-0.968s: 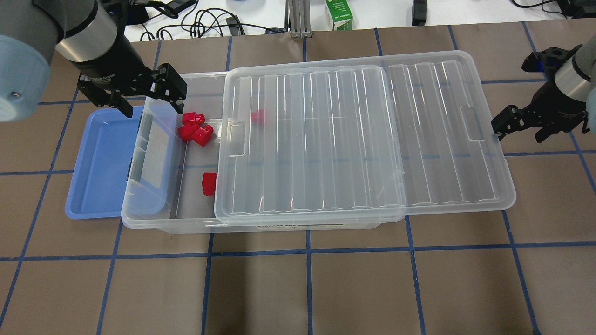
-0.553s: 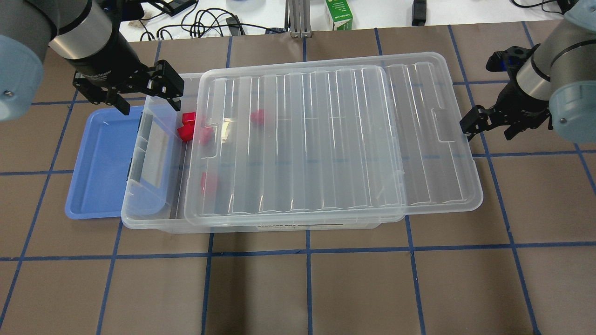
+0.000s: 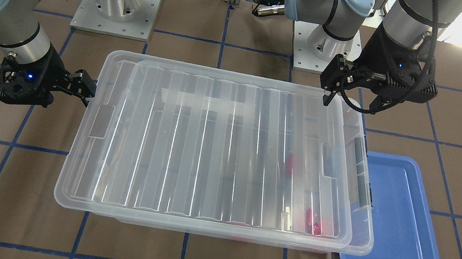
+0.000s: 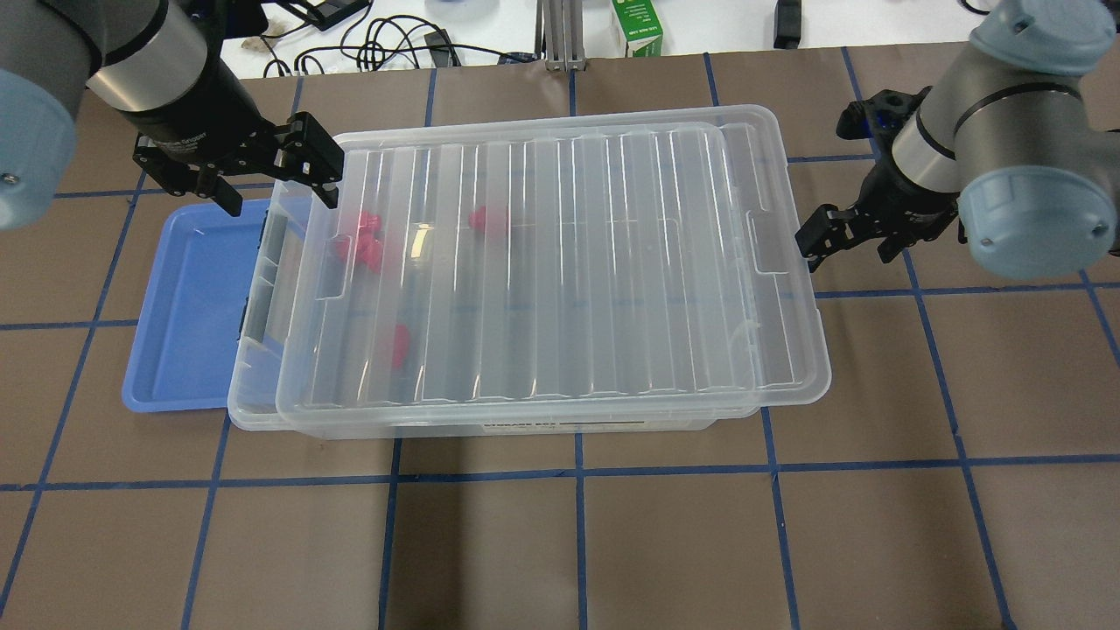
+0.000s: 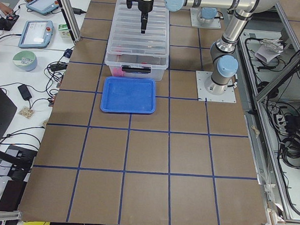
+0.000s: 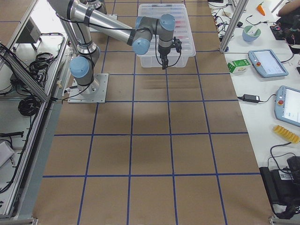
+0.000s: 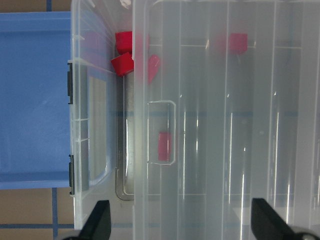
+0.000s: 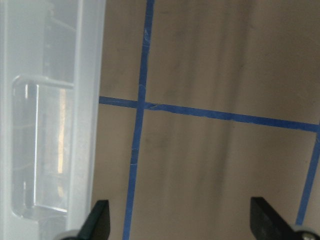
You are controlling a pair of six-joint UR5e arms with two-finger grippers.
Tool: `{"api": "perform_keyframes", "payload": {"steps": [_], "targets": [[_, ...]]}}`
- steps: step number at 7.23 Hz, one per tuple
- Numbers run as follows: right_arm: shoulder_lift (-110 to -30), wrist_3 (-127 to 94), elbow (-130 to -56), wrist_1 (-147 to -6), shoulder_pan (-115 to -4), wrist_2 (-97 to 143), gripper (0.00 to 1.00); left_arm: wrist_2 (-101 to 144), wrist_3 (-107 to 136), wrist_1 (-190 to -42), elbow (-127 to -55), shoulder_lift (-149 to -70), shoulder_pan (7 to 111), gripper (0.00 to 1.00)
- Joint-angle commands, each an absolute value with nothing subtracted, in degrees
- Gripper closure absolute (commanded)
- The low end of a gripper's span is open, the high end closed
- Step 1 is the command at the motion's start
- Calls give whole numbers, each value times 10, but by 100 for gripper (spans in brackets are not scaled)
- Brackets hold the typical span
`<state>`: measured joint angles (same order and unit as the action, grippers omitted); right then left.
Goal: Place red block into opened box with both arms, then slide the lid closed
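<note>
The ribbed clear lid (image 4: 569, 262) lies over nearly all of the clear box (image 4: 252, 350), leaving a narrow strip bare at the box's left end. Through the lid a lone red block (image 4: 398, 343) (image 7: 164, 146) shows on the box floor. Another single red piece (image 4: 486, 219) lies farther back, and a bunch of red pieces (image 4: 363, 241) sits near the left end. My right gripper (image 4: 847, 245) (image 3: 80, 87) is open, one finger against the lid's right short edge. My left gripper (image 4: 278, 188) (image 3: 349, 97) hangs open and empty above the box's far left corner.
A blue tray (image 4: 188, 306) (image 3: 397, 220) lies against the box's left end. Behind the brown mat are cables (image 4: 394, 44) and a green carton (image 4: 637, 26). Both arm bases (image 3: 115, 9) stand on the robot's side of the box.
The lid has slid left across the box, covering the red pieces. My right gripper moved left with the lid's right edge. The left gripper has barely moved.
</note>
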<state>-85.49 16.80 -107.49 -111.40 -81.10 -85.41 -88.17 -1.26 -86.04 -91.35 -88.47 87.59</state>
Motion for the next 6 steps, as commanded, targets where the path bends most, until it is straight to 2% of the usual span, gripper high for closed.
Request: {"api": "perform_keyframes", "payload": {"steps": [1, 4, 6], "targets": [[-849, 147, -1073, -1123, -836, -855, 0, -882, -12, -860, -913, -883, 876, 0], [-865, 149, -1019, -1108, -833, -867, 0, -882, -13, -860, -915, -882, 876, 0], [-909, 124, -946, -982, -838, -874, 0, -882, -12, -860, -917, -882, 877, 0]]}}
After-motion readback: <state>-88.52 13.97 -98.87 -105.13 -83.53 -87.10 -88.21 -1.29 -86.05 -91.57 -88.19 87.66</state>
